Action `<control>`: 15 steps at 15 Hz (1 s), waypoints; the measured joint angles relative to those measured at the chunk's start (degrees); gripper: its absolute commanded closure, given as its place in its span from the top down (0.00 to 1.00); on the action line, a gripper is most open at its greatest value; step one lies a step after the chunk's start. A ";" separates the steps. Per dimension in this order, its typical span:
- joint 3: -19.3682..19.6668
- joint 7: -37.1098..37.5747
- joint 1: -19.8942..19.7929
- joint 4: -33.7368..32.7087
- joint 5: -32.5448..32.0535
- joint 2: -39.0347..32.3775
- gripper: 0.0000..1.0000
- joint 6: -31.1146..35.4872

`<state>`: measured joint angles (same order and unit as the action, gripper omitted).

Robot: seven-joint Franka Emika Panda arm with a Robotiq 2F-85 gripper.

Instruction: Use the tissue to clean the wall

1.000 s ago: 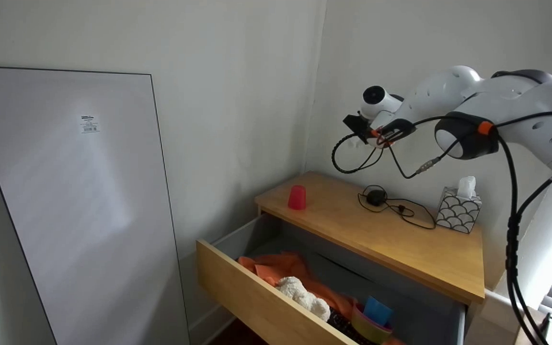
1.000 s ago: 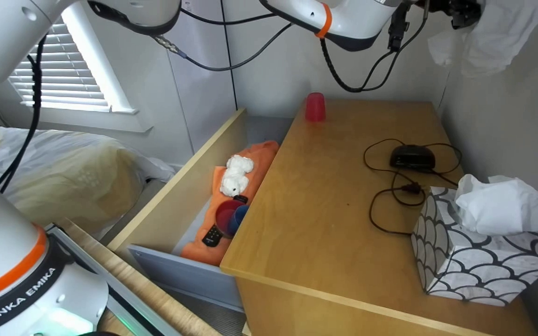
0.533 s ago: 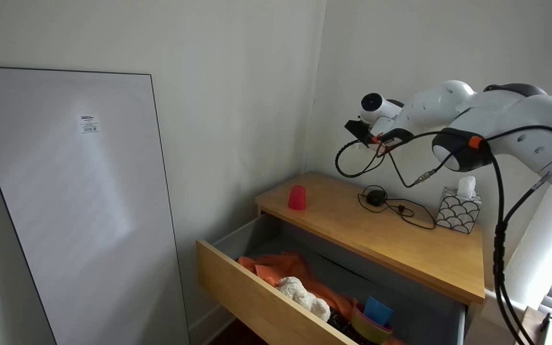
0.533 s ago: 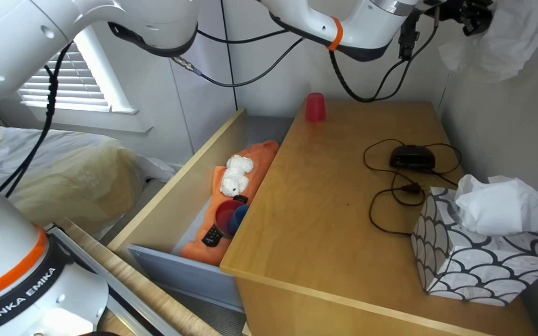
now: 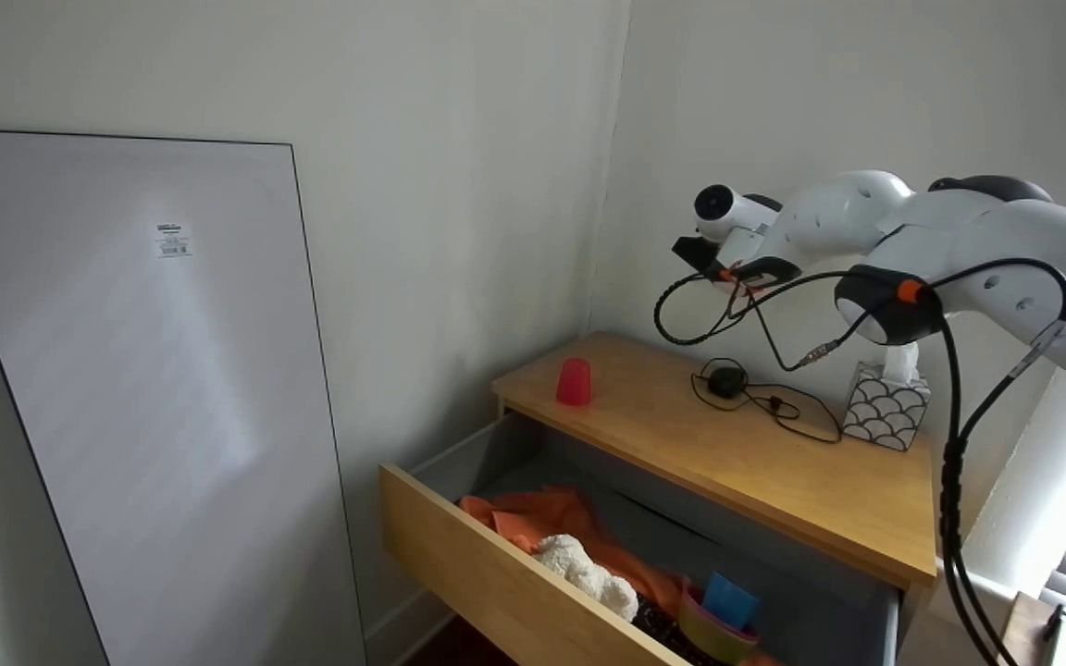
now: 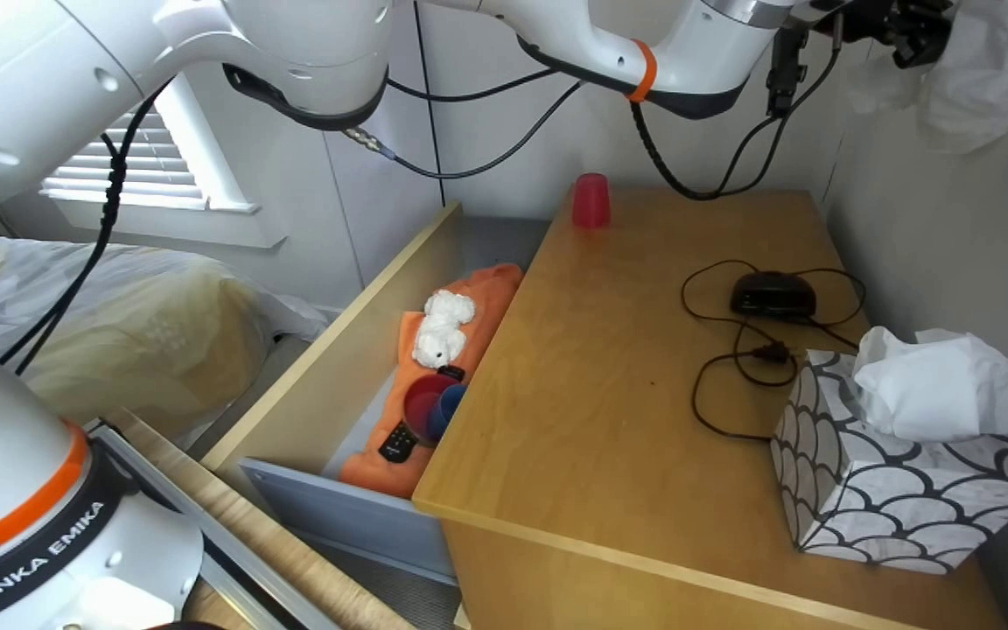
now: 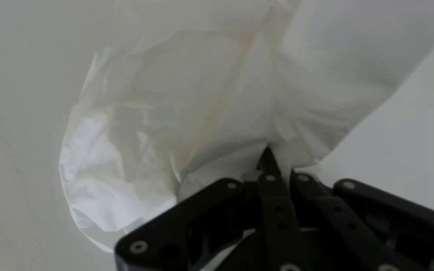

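Note:
My gripper (image 6: 922,39) is up at the top right of an exterior view, facing the wall (image 6: 933,236). In the wrist view the gripper (image 7: 281,162) is shut on a thin white tissue (image 7: 126,180), with its jaws close together and the tissue pinched between them. The tissue fans out beyond the fingertips in front of the pale wall (image 7: 17,113); I cannot tell how firmly it touches. The tissue also hangs at the top right of an exterior view (image 6: 985,79). In an exterior view the arm's wrist hides the gripper and tissue.
A wooden dresser (image 6: 626,420) stands below, its drawer (image 5: 496,564) open with cloth, a plush toy and cups inside. On top are a red cup (image 5: 574,382), a black device (image 6: 773,296) with cables, and a patterned tissue box (image 6: 924,507) with a tissue sticking out.
The arm has come down. In an exterior view the gripper and the held tissue have shifted right and slightly down, along or toward the wall. The dresser items have not moved.

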<state>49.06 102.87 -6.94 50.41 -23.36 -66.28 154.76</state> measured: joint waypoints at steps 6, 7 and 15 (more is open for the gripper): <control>-0.09 -4.00 1.05 -0.45 0.00 -0.28 0.00 -11.45; -0.08 -4.54 1.21 -0.47 0.00 -0.27 0.00 -13.74; -0.04 -7.34 1.33 -0.61 0.01 -0.26 0.00 -27.64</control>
<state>49.03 95.52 -5.61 49.80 -23.35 -66.53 127.12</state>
